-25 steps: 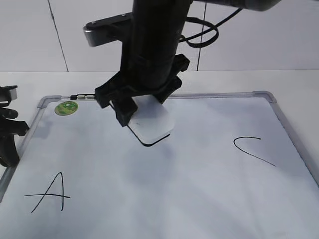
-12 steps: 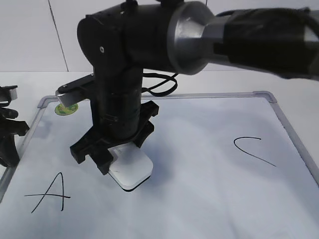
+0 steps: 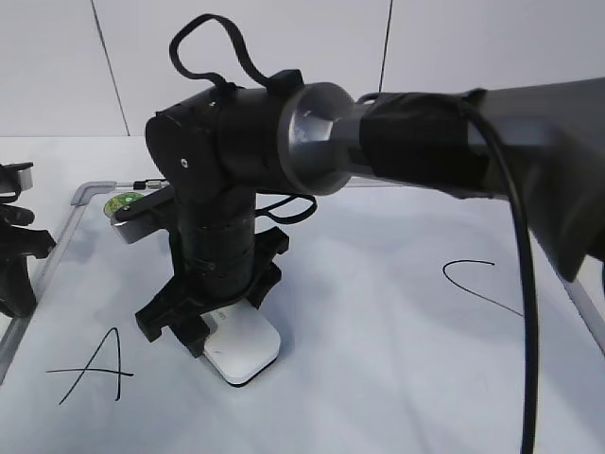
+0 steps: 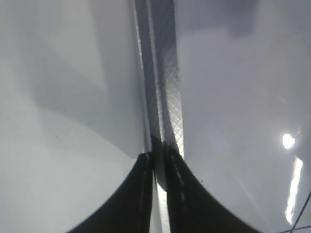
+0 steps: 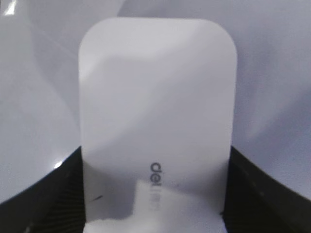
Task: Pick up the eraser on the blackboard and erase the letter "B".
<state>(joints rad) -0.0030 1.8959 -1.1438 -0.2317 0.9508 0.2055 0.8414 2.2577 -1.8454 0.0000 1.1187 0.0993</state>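
Observation:
My right gripper [image 3: 213, 326] is shut on the white eraser [image 3: 244, 348], pressing it flat on the blackboard [image 3: 397, 312] just right of the letter "A" [image 3: 95, 371]. In the right wrist view the eraser [image 5: 155, 121] fills the frame between my black fingers [image 5: 43, 194], grey lettering on top. No letter "B" shows anywhere; the board around the eraser is blank, and whatever lies under the arm is hidden. My left gripper [image 3: 14, 255] rests at the board's left edge; in the left wrist view [image 4: 158, 160] its jaws stand nearly closed over the grey frame [image 4: 160, 73], holding nothing.
A "C" [image 3: 477, 284] remains at the right of the board. A round green sticker [image 3: 121, 201] and a small black-and-silver marker [image 3: 142, 183] lie at the board's far-left corner. My right arm [image 3: 425, 142] stretches across the board from the right.
My right gripper has carried the eraser from the board's upper middle down and to the left, onto the surface beside the "A". The left gripper has not moved.

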